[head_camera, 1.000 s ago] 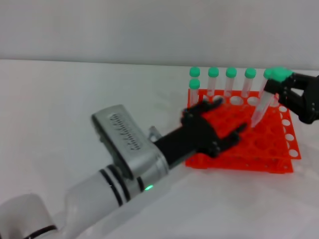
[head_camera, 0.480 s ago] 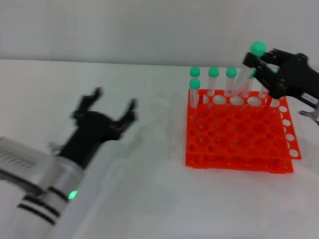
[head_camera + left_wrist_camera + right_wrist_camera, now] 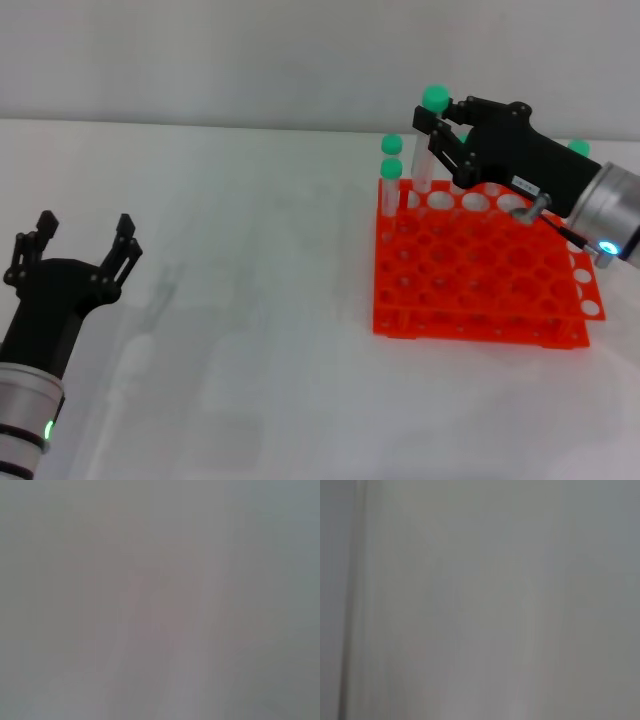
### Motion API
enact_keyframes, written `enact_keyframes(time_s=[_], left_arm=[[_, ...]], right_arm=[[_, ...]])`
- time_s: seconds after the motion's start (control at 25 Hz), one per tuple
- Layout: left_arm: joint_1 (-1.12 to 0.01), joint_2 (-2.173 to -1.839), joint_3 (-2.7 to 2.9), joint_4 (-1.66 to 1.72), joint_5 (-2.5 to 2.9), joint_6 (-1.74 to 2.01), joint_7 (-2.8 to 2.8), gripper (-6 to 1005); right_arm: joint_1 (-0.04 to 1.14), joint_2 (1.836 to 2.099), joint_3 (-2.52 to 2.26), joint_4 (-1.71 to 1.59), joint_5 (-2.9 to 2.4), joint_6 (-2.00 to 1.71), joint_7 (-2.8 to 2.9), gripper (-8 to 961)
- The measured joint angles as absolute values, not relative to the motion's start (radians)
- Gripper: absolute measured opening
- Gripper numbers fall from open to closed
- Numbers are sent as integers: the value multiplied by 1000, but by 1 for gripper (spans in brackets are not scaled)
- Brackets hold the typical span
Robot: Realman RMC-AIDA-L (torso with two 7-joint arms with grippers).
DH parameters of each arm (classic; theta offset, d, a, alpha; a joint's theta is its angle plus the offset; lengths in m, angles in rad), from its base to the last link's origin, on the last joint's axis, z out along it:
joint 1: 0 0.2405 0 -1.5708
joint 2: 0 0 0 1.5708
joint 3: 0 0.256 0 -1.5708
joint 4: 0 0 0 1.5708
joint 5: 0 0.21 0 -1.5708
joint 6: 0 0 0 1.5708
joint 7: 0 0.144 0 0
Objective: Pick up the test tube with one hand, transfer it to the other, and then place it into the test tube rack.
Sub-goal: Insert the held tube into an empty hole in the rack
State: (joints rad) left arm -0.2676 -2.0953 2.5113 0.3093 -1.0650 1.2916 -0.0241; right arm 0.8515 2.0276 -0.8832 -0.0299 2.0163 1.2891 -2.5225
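Note:
In the head view, my right gripper [image 3: 440, 135], a black hand on a silver-grey arm with a blue light, is shut on the test tube [image 3: 427, 140], held nearly upright with its green cap on top, over the back row of the orange-red test tube rack [image 3: 480, 285]. Its lower end is at the rack's top holes. My left gripper [image 3: 75, 255], a black hand with a green light, is open and empty at the table's front left, far from the rack. Both wrist views show only blur.
Other green-capped tubes [image 3: 390, 175] stand in the rack's back row, some hidden behind my right hand. The white table [image 3: 250, 250] stretches between the left hand and the rack. A pale wall rises behind.
My left hand drew back from the rack to the front left, open. My right hand carried the tube leftwards along the back row and stood it more upright.

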Motion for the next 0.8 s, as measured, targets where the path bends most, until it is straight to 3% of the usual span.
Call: enact_keyframes(time_s=[0.8], left_arm=[[-289,-2095,2513,313,-1072,1278,-25,892]], right_arm=[[907,2028,-879,48,2067,1115,-2548,197]])
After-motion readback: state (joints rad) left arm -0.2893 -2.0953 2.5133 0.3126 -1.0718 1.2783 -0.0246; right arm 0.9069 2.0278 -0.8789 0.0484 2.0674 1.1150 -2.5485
